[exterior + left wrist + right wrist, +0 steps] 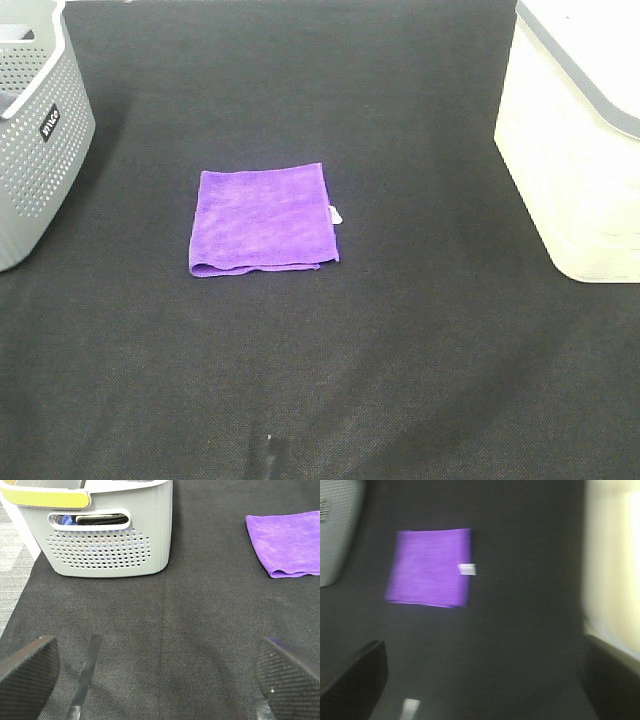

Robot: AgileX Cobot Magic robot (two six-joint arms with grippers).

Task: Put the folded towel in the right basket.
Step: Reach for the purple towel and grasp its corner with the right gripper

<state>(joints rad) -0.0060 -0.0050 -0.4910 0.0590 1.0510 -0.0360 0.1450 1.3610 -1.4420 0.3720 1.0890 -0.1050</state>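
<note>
A folded purple towel (263, 220) lies flat on the black mat at the middle, with a small white tag on its right edge. It also shows in the left wrist view (287, 542) and, blurred, in the right wrist view (430, 566). The right basket (580, 140) is cream-white and stands at the right edge; it shows in the right wrist view (612, 570). My left gripper (157, 672) is open and empty, low over the mat, well short of the towel. My right gripper (485, 680) is open and empty, apart from the towel. Neither gripper shows in the high view.
A grey perforated basket (35, 120) stands at the left edge; in the left wrist view (107, 530) it holds dark items. The black mat (400, 350) covers the table; its left edge borders pale floor (12, 555).
</note>
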